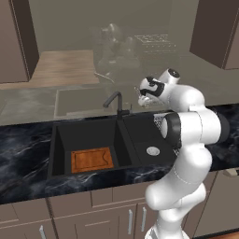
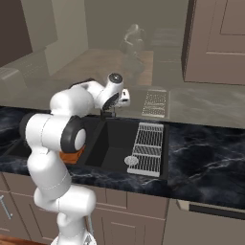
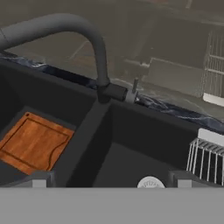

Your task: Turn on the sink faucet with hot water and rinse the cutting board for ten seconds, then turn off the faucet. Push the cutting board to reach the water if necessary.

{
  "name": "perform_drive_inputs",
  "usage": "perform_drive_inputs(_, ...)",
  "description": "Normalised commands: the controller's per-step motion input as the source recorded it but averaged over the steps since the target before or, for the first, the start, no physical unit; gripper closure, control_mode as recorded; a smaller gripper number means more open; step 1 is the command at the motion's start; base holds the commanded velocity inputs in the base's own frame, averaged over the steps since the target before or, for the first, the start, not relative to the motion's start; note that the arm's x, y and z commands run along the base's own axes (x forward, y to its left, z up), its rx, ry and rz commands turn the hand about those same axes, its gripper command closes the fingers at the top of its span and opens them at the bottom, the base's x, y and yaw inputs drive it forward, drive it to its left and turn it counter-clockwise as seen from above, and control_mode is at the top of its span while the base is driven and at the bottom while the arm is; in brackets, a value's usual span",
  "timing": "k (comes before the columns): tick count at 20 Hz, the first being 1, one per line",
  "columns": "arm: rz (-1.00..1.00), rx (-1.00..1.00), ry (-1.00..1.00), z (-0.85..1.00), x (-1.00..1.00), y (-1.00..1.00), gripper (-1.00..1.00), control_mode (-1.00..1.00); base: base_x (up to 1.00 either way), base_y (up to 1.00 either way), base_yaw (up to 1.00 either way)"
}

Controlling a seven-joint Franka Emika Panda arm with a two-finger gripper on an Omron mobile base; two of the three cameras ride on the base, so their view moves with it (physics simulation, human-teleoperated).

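The matte-black sink faucet (image 1: pixel 115 100) (image 3: pixel 97 41) stands behind the divider of the black sink (image 1: pixel 59 140) (image 3: pixel 109 144), its spout arcing over the large left basin. No stream falls from it. The orange-brown cutting board (image 1: pixel 92 159) (image 3: pixel 34 142) lies flat on the floor of the large basin, toward its front. My gripper (image 1: pixel 142 96) (image 2: pixel 125 101) (image 3: pixel 111 181) hovers open above the right basin, right of the faucet and touching nothing. In the hand view its fingertips (image 3: pixel 39 179) stand wide apart, with the faucet's small side lever (image 3: pixel 134 86) ahead of them.
A silver wire rack (image 2: pixel 147 147) (image 3: pixel 209 158) sits along the right side of the right basin beside the round drain (image 1: pixel 152 151) (image 3: pixel 150 182). Dark marble counter (image 1: pixel 23 154) surrounds the sink. Wall cabinets (image 1: pixel 16 39) hang at both sides above.
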Motion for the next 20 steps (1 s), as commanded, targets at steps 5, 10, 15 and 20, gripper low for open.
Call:
perform_drive_inputs(5,0.05,0.00,-0.27,-0.23,0.00,-0.09,-1.00,-1.00,0.00,0.00,0.00)
perform_drive_inputs(10,0.05,0.00,-0.27,-0.20,0.00,-0.01,-1.00,-1.00,0.00,0.00,0.00)
perform_drive_inputs(15,0.01,0.00,-0.24,-0.20,0.00,-0.03,-1.00,-1.00,0.00,0.00,0.00)
perform_drive_inputs(20,0.01,0.00,-0.23,-0.07,0.00,-0.01,-1.00,-1.00,0.00,0.00,0.00)
